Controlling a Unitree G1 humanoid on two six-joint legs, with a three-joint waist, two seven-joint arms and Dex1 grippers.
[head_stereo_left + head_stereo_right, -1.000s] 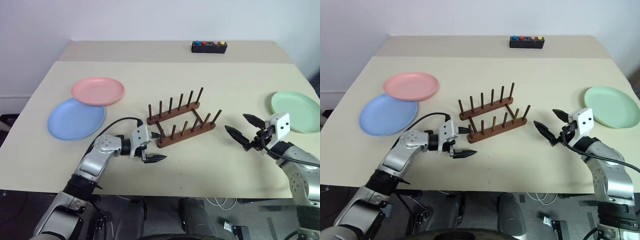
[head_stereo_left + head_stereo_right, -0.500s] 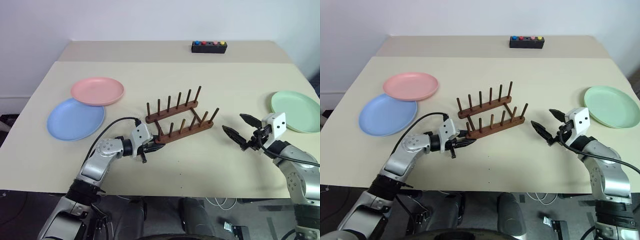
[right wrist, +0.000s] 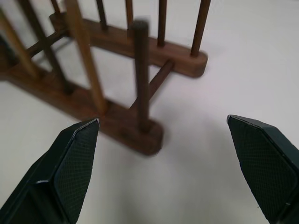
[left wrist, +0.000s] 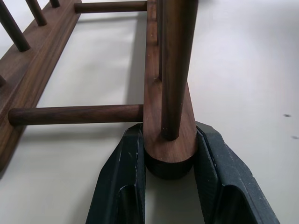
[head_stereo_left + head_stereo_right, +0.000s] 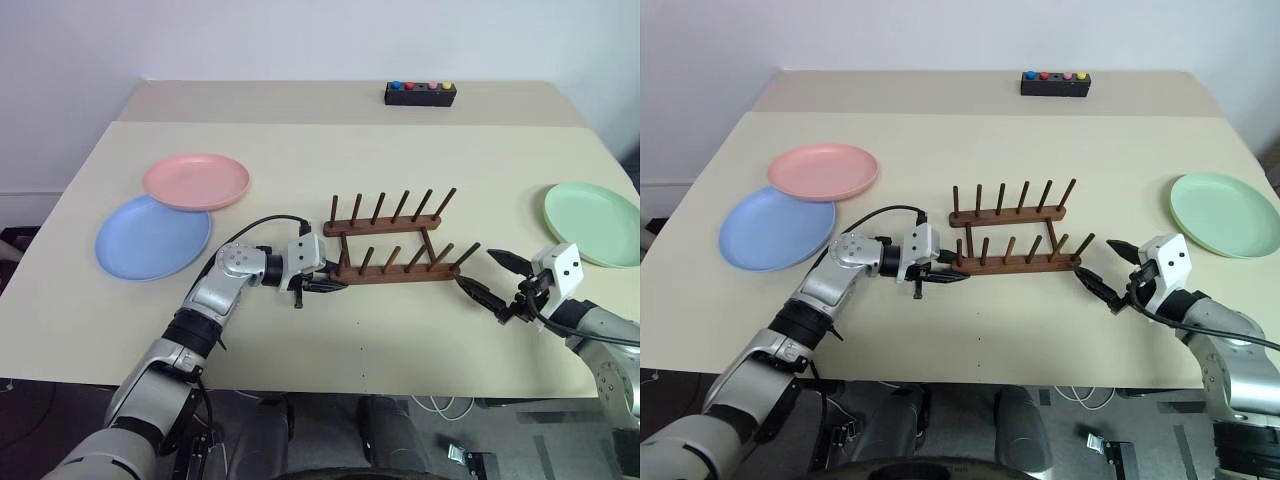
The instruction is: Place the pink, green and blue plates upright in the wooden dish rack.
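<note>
The wooden dish rack (image 5: 386, 228) stands empty at mid-table, its rails running across the table. My left gripper (image 5: 325, 283) is shut on the left end of the near rail (image 4: 169, 148), one black finger (image 4: 122, 182) on each side. My right gripper (image 5: 479, 271) is open just off the rack's right end, near rail tip (image 3: 142, 135) between its spread fingers (image 3: 74, 161) without contact. The pink plate (image 5: 196, 181) lies flat at the left, overlapping the blue plate (image 5: 152, 237). Flat at the far right lies the green plate (image 5: 592, 222).
A small black box with coloured buttons (image 5: 420, 94) sits at the table's far edge. Bare table (image 5: 400, 340) stretches between the rack and the near edge. A seam crosses the tabletop behind the rack.
My left gripper closed on the near rail's end and swung the rack round and to the right, from slanted to square with the table edge. The right gripper drew back slightly, still open.
</note>
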